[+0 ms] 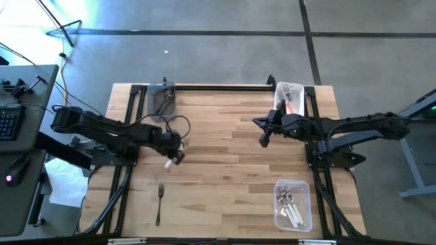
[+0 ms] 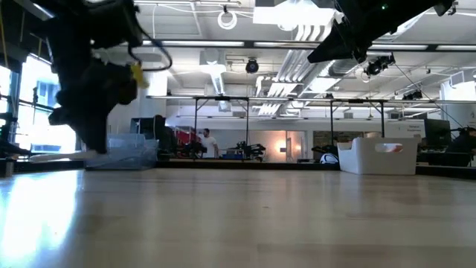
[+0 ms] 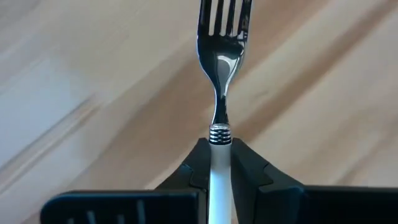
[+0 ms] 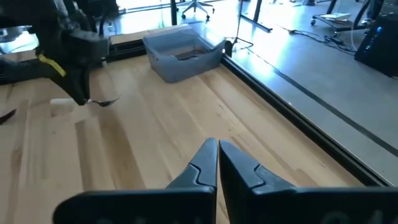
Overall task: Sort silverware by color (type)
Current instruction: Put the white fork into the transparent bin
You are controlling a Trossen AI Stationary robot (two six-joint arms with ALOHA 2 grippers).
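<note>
A fork with a white handle and metal tines [image 3: 221,56] sits between the fingers of my left gripper [image 3: 219,149], which is shut on it at the table's left middle [image 1: 175,158]. The right wrist view shows that gripper [image 4: 81,96] low over the wood, with the fork's metal head [image 4: 107,101] sticking out beside it. A dark-handled fork [image 1: 159,203] lies flat on the table near the front left. My right gripper [image 1: 262,140] hangs shut above the table's right middle, holding nothing. My left gripper pinches the fork's white handle [image 3: 219,163] between its two fingers, just behind the ribbed metal collar. The fingers come steeply from above, and the neck and tines stick out past their tips. I cannot tell whether the fork rests on the wood or is just clear of it.
A grey bin [image 1: 161,99] stands at the far left. A white bin [image 1: 289,97] at the far right holds orange-handled forks. A clear bin [image 1: 293,205] at the near right holds white-handled forks. Black rails [image 1: 204,86] frame the table. Bare wood lies in the middle.
</note>
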